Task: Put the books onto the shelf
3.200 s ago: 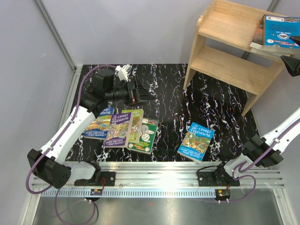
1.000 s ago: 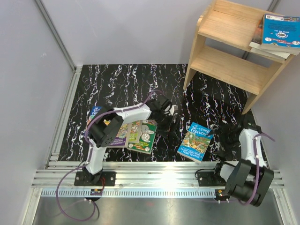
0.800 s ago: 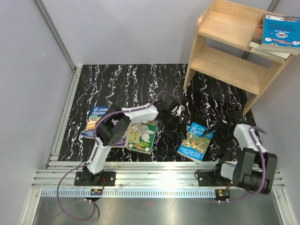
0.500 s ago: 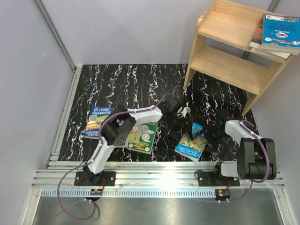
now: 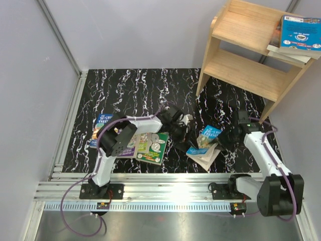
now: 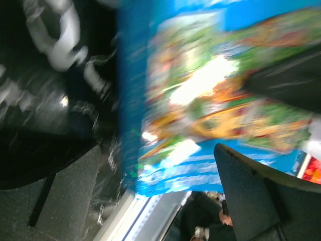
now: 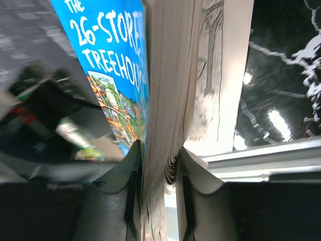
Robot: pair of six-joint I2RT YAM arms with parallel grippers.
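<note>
My right jaws are pinched tight on the blue paperback (image 7: 113,75), gripping its fanned paper pages. The glossy cover tilts up off the black marbled worktop (image 5: 140,85), well short of the pale wooden shelf (image 5: 241,70). My left jaws gape wide, that cover right in front of them.

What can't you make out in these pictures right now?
- Left wrist view: blue book smeared by motion, title unreadable.
- Top view: shelved books cut off by the right edge.
- Top view: table books partly covered by the left arm, so their count is unclear.
</note>
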